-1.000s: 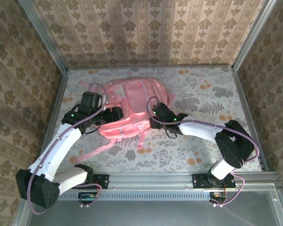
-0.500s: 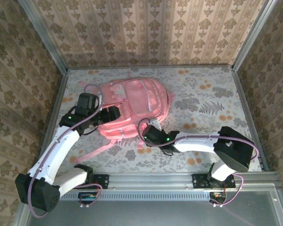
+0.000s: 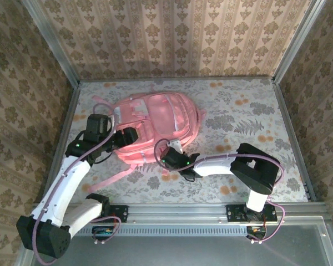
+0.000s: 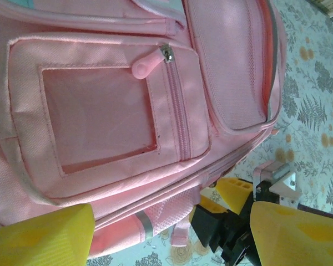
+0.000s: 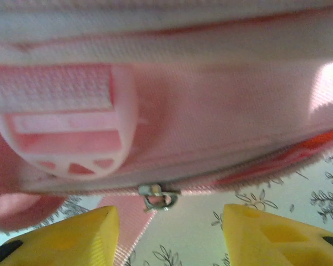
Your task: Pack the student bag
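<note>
The student bag (image 3: 158, 119), a large pink backpack, lies flat on the table's left half with its front pockets up. My left gripper (image 3: 130, 136) is open at the bag's left near side. Its yellow fingers (image 4: 39, 233) stand wide below the windowed front pocket (image 4: 100, 116) and the pink zipper pull (image 4: 147, 65). My right gripper (image 3: 167, 159) is open at the bag's near edge. It points at a small metal zipper slider (image 5: 158, 197) on the seam, with nothing between its fingers (image 5: 283, 235). A pink strap buckle (image 5: 61, 127) sits just above.
Pink straps (image 3: 108, 180) trail from the bag toward the near edge. Wallpapered walls in metal frames (image 3: 72, 111) close in the table on three sides. The floral table surface (image 3: 250, 122) stretches to the right of the bag.
My right gripper has swung from the bag's right side down and left to its near edge. The left arm has drawn back a little to the left. The bag has shifted slightly.
</note>
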Motion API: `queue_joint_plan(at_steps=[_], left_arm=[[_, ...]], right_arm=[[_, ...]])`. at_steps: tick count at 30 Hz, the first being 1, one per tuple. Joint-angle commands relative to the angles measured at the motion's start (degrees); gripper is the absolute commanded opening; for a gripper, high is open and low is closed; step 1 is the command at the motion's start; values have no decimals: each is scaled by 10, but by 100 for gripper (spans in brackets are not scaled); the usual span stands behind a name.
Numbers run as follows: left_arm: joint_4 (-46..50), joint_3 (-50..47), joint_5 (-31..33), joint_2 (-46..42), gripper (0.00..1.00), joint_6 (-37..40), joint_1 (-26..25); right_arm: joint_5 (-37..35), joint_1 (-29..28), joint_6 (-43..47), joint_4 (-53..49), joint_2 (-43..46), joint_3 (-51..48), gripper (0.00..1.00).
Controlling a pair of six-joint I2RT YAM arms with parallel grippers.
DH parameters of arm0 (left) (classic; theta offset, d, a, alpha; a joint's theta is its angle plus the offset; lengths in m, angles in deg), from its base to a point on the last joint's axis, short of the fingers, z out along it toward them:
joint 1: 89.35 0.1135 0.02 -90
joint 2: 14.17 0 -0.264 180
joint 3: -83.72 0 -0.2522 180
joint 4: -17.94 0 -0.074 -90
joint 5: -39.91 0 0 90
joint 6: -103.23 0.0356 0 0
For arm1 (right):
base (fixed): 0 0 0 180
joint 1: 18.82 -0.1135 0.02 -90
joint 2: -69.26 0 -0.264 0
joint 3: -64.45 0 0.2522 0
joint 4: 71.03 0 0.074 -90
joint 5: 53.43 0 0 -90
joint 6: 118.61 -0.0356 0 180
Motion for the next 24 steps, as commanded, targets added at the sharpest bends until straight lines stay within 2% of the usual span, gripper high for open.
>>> queue_joint_plan(at_steps=[1,10,15,19,24], left_arm=[[-6,-17,-18,-3,75,-9,7],[16,-21,-1,-13,74,-10,14],[59,-25,10,-34,75,-39,15],[111,-48,7,-59,76,-101,11],[126,-124,-5,-139,73,-194,2]], right_arm=[[-29,1,24,65,-17,-8,50],[-86,3,59,130,-35,-44,29],[-91,6,78,179,-14,-84,0],[-67,10,93,202,10,-103,0],[-40,18,78,206,29,-112,0]])
